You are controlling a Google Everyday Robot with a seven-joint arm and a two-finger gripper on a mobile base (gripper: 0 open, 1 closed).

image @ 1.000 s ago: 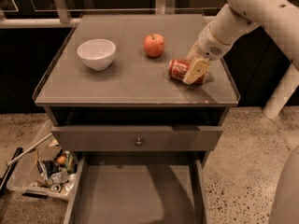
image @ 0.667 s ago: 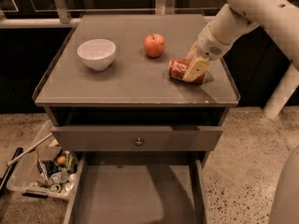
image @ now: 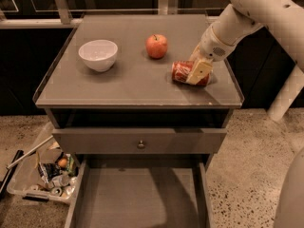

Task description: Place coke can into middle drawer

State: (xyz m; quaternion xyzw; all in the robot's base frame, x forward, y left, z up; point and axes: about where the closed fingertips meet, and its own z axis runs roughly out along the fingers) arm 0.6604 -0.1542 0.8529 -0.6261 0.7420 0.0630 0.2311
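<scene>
We cannot tell whether our end effector has closed since a second ago. Our cream end effector sits down over the small red-orange coke can with white lettering. The can lies on its side on the flat grey worktop, right of the round red apple. We cannot tell whether the end effector is clenched on it or released. We judge the low reach suits a lying can, and the wide shallow grey middle drawer stands open below to receive it.

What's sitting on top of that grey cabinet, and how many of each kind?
white bowl: 1
apple: 1
coke can: 1, lying on its side, with the robot's pincer down over it
Total: 3
</scene>
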